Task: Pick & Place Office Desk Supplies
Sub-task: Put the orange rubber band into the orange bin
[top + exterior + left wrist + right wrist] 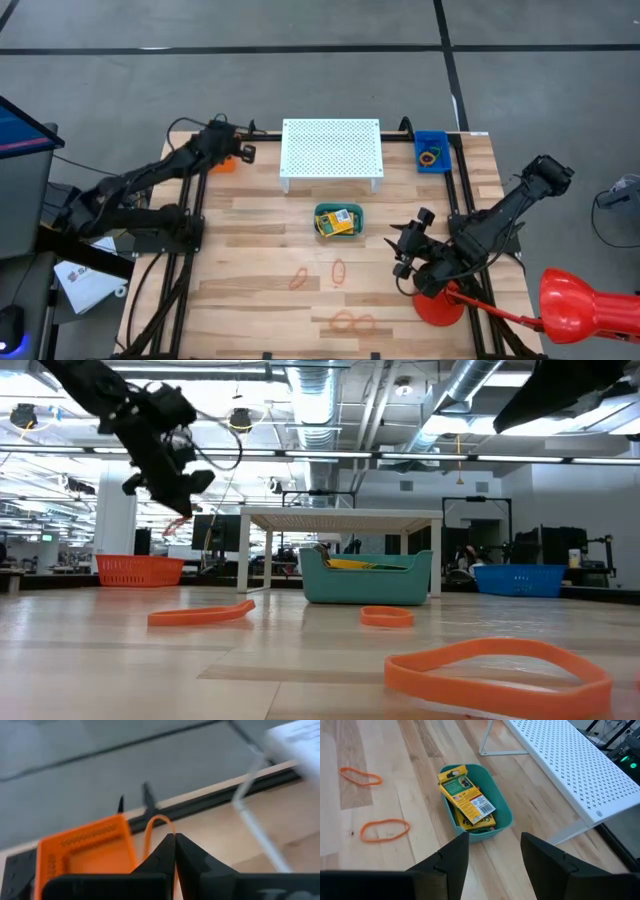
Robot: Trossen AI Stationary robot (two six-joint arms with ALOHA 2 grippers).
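1. the left gripper (175,851) is pinched closed on a thin orange rubber-band loop (155,827), above the small orange perforated plastic basket (224,163) at the table's far left corner.
2. the right gripper (492,855) hovers with jaws apart, holding nothing, near the teal plastic bin (502,810) (two yellow-and-green crayon boxes (465,795) inside).
3. more orange loops (338,270) lie on the wooden table (250,220).

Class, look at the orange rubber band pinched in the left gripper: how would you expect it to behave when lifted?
Probably floppy: the orange rubber band is a thin loop in the shut left gripper. Likely very light, being so slender. It may slip, since only a narrow strand sits between the fingertips.
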